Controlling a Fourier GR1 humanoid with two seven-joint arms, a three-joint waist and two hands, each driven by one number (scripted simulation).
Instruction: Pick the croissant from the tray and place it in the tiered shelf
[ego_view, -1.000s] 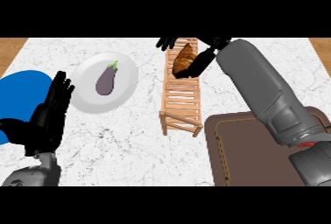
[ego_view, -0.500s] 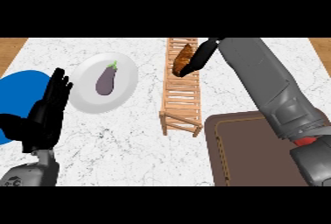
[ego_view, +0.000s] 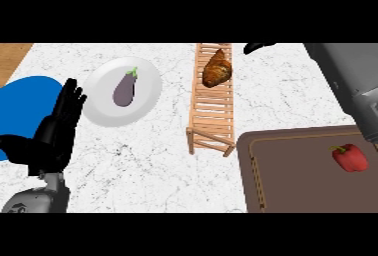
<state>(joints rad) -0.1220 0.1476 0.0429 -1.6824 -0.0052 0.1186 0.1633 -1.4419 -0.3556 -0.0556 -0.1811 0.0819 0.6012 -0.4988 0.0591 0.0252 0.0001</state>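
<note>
Just one croissant (ego_view: 216, 70), one shelf (ego_view: 212, 113)

No text, label, brand, number or sign can be read anywhere in the frame. The brown tray (ego_view: 295, 180) at the lower right, the wooden tiered shelf (ego_view: 214, 112) in the upper middle, the white plate (ego_view: 109, 115) at the upper left and the marbled bench (ego_view: 140, 170) all show plain surfaces without lettering.

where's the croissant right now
In the head view, the croissant lies on the far end of the wooden shelf, top centre, right of the plate holding the eggplant and left of the right hand.
</note>
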